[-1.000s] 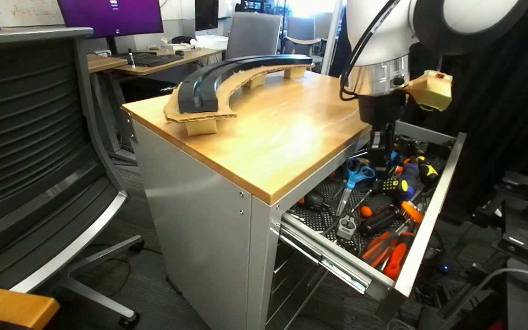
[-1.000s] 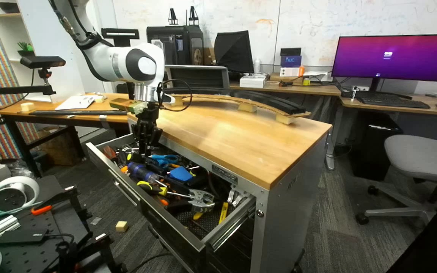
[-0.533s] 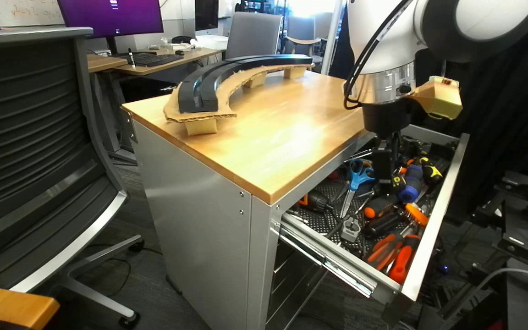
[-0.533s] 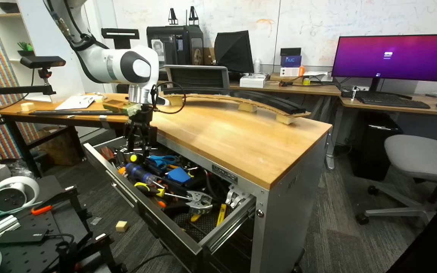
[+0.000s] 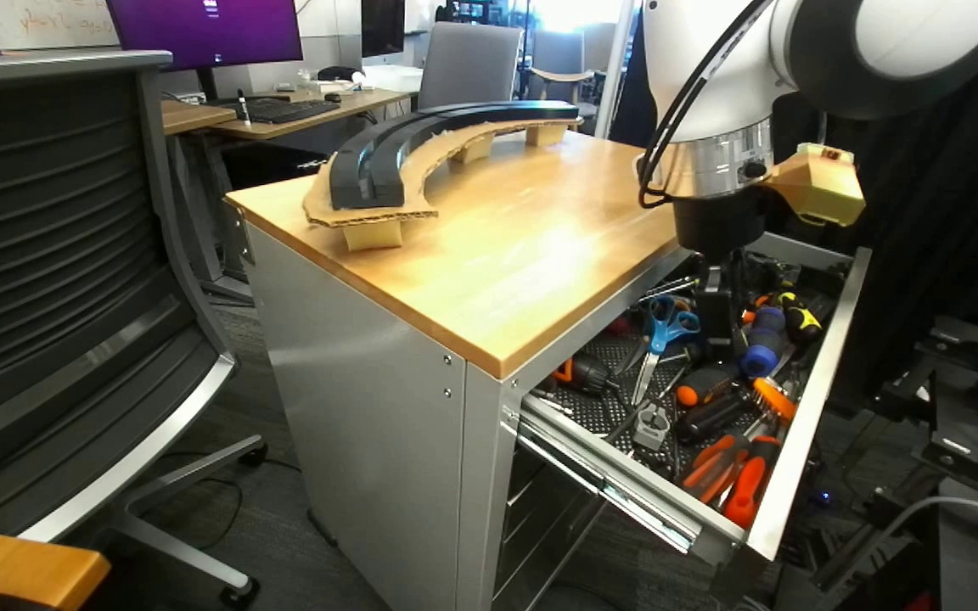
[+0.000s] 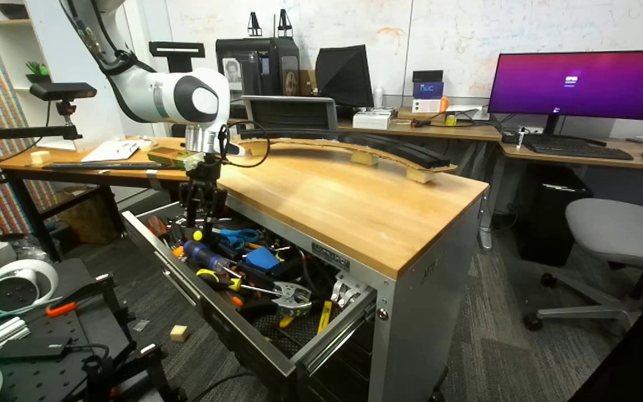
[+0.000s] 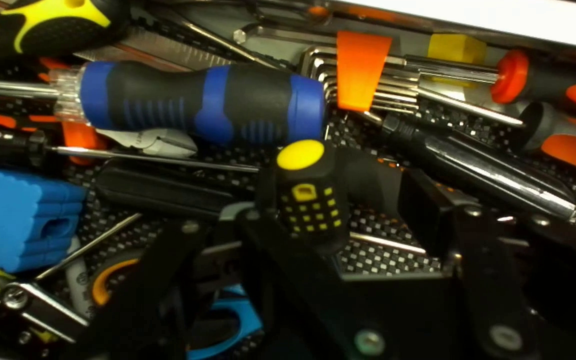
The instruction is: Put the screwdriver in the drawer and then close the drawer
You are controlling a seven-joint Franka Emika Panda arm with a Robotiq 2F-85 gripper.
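The drawer is pulled out and crowded with tools; its front panel shows in both exterior views point(image 5: 812, 399) point(image 6: 215, 312). The screwdriver point(image 7: 310, 200), stubby and black with a yellow end cap and yellow dots, stands roughly on end among the tools in the wrist view. Its yellow end point(image 6: 197, 235) shows in an exterior view. My gripper point(image 7: 343, 200) is open and low in the drawer, with the screwdriver between its fingers, close against the left finger; a gap shows to the right finger. My gripper also shows in both exterior views point(image 5: 716, 318) point(image 6: 201, 220).
A blue-black handled screwdriver point(image 7: 203, 100) and an orange hex-key holder point(image 7: 363, 70) lie beside the jaws. Blue scissors point(image 5: 667, 327) lie nearby. The wooden top point(image 5: 531, 246) carries a curved black track point(image 5: 455, 127). A black equipment table point(image 6: 59, 318) stands before the drawer.
My gripper has opened wider and moved slightly down and toward the drawer's front panel. The drawer has slid out a little. The screwdriver has shifted slightly and tipped more upright.
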